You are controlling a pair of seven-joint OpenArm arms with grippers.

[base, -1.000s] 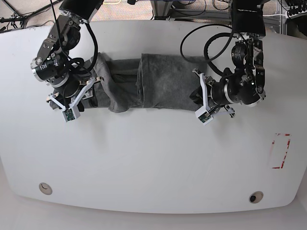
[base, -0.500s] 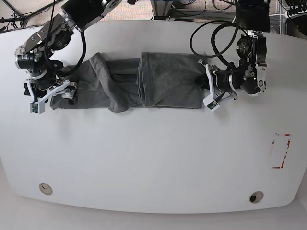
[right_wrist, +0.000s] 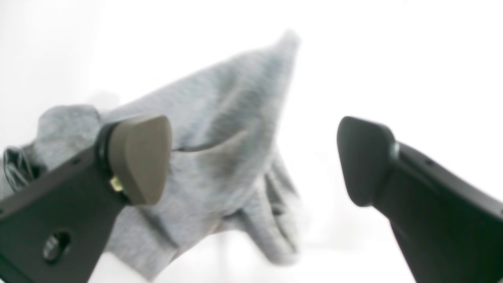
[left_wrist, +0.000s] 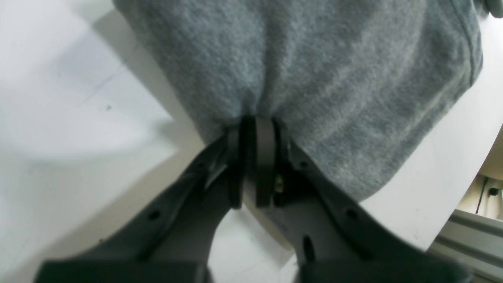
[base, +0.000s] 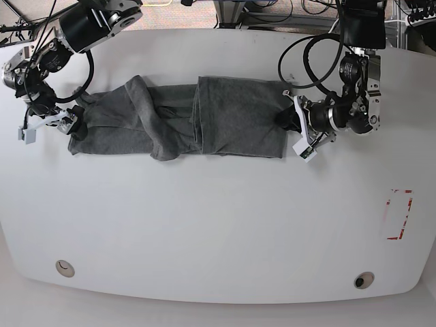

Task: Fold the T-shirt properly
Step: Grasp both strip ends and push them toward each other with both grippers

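text: none legible | labels: none | numbers: none | brands: none

Counting one T-shirt (base: 204, 119), two grippers, left gripper (base: 285, 121) and right gripper (base: 66, 121), one desk (base: 218, 225).

White table (base: 218, 225) with rounded corners, a red rectangular marking (base: 398, 214) near its right edge, two small round fittings (base: 65, 267) along the front edge, cables (base: 20, 30) lay beyond.
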